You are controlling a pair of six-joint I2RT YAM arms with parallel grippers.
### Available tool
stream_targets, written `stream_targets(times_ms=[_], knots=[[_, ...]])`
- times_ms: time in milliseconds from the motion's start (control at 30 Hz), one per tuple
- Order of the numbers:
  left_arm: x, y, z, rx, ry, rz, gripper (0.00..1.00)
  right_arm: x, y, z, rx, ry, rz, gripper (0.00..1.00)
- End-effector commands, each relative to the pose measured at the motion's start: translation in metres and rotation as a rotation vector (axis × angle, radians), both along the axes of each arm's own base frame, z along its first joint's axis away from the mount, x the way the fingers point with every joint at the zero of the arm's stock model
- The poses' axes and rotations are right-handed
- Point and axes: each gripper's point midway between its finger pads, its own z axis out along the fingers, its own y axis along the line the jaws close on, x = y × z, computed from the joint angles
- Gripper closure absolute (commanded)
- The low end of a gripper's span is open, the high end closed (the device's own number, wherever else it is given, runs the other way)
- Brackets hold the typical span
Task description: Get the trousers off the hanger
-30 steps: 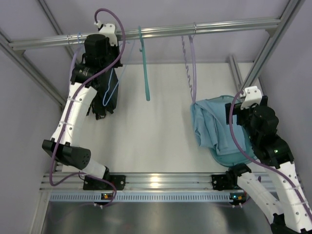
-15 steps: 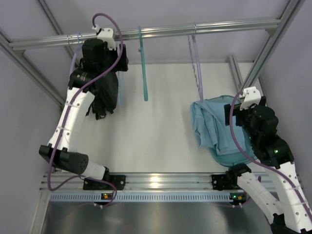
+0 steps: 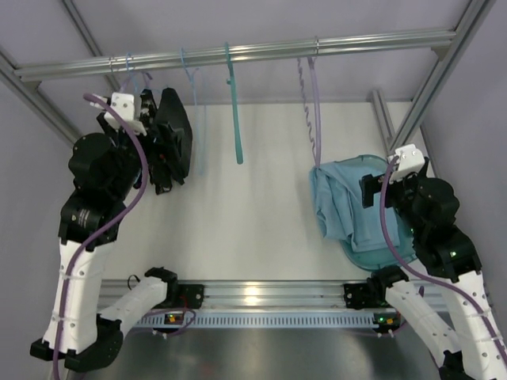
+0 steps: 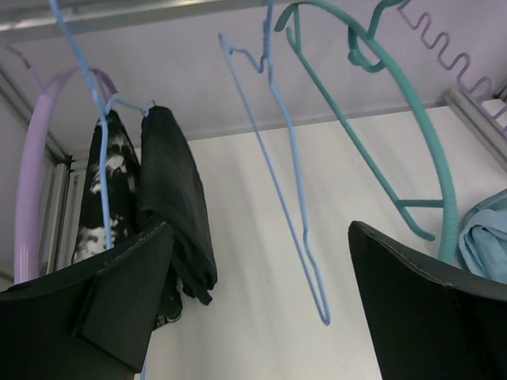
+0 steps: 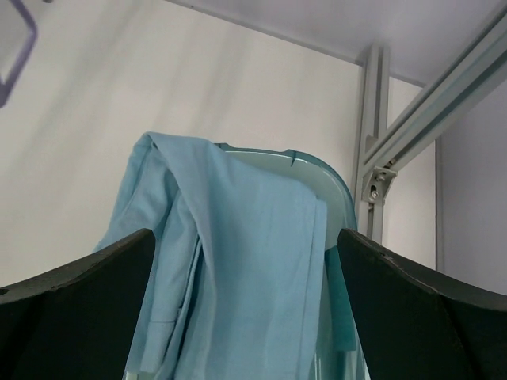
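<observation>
Trousers (image 3: 348, 207) lie bunched at the right of the overhead view, draped over a teal tray (image 3: 379, 260) whose curved rim shows past the cloth's lower edge. In the right wrist view the trousers (image 5: 238, 269) lie in long folds across the tray and over its left side. An aluminium frame post (image 5: 372, 134) stands close behind the tray's right corner.

The right gripper (image 3: 377, 187) sits at the cloth's right edge. Its fingers stand wide apart around the folds with nothing clamped, as the right wrist view (image 5: 245, 234) shows.

The hanger (image 3: 196, 134) hangs bare from the rail (image 3: 261, 52) in the upper left, well apart from the trousers. It has the black garment (image 3: 174, 141) on its left and the teal-green hanger (image 3: 236, 119) on its right, with a gap on each side. In the left wrist view the hanger's (image 4: 321, 309) lower corner hangs free over the white table (image 4: 261, 182). There the teal-green hanger (image 4: 432, 150) curves to the right and the black garment (image 4: 178, 214) hangs to the left beside a black-and-white patterned garment (image 4: 107, 198).

The left gripper (image 3: 150, 131) is just beside the black garment, jaws spread wide and holding nothing (image 4: 261, 229).

A lilac spiral hanger (image 3: 309, 103) hangs above the trousers' upper left edge. Between the black garment and the trousers the table (image 3: 253, 214) shows as a broad open stretch.
</observation>
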Motion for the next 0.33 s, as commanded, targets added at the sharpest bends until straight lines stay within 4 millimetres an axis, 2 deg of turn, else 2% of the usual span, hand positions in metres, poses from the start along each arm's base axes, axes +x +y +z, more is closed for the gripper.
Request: stream_targets(times_ms=[0, 67, 100, 133, 167, 233, 300], knots=[[-0.005, 0.023, -0.029, 0.049, 0.048, 0.101, 0.02, -0.004, 0.01, 0.013, 0.047, -0.064, 0.06, 0.01], [-0.022, 0.032, -0.039, 0.071, 0.055, 0.124, 0.02, -0.008, 0.014, 0.004, 0.053, -0.053, 0.085, 0.01], [-0.027, 0.038, -0.041, 0.073, 0.056, 0.145, 0.02, -0.012, 0.013, 0.006, 0.062, -0.072, 0.088, 0.01], [-0.032, 0.042, -0.051, 0.115, 0.075, 0.149, 0.02, -0.015, 0.013, 0.003, 0.064, -0.072, 0.087, 0.01], [-0.041, 0.046, -0.05, 0.118, 0.06, 0.157, 0.02, -0.018, 0.018, -0.003, 0.071, -0.062, 0.119, 0.01], [-0.049, 0.05, -0.06, 0.135, 0.088, 0.165, 0.02, -0.024, 0.018, -0.005, 0.086, -0.072, 0.125, 0.01], [-0.059, 0.055, -0.061, 0.132, 0.074, 0.175, 0.02, -0.028, 0.019, -0.008, 0.099, -0.071, 0.132, 0.01]])
